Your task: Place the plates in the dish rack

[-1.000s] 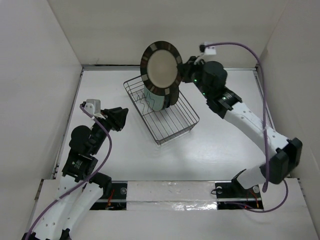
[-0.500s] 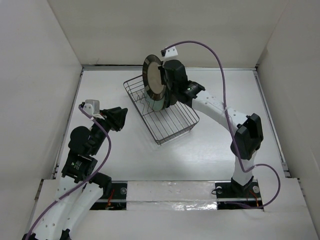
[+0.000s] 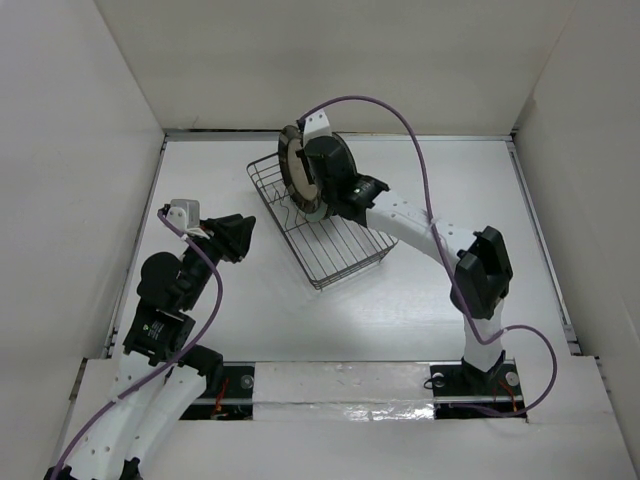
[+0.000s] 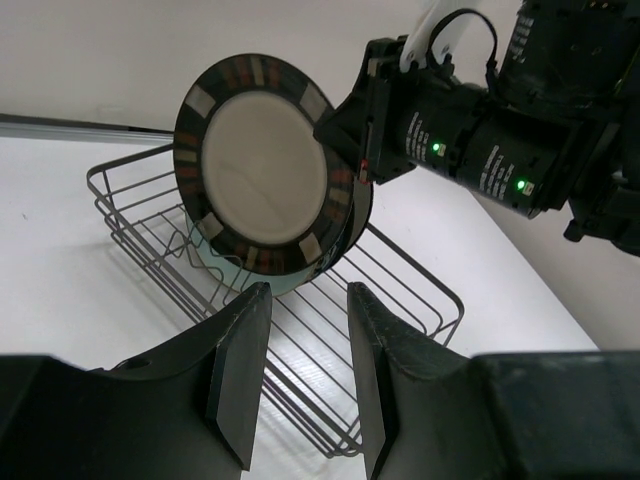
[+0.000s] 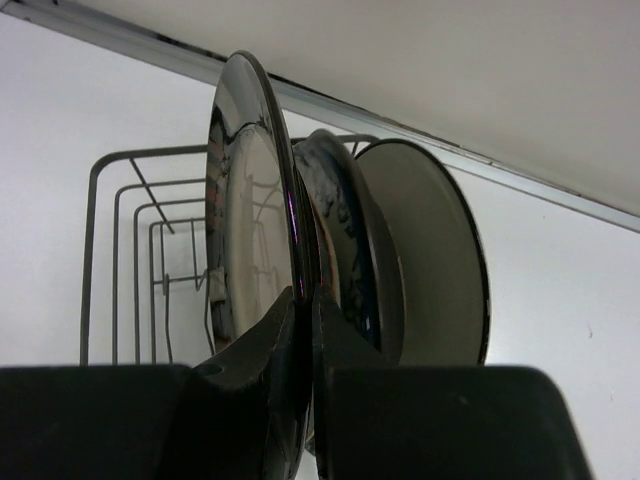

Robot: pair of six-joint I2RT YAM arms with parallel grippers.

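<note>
Nearest, the left tool (image 4: 304, 298) hangs over the desk (image 3: 300, 320) with its fingers set apart and nothing between them, well short of the dish rack (image 4: 395, 300). Farther back, the right tool (image 5: 303, 303) is pinched on the rim of a dark-rimmed cream plate (image 4: 265, 175), holding it upright at the rack's far end, though I cannot tell whether it rests on the wires. Just beyond it three plates stand in the rack: a pale green one, a blue-patterned one (image 5: 338, 215) and another cream plate (image 5: 425, 265).
</note>
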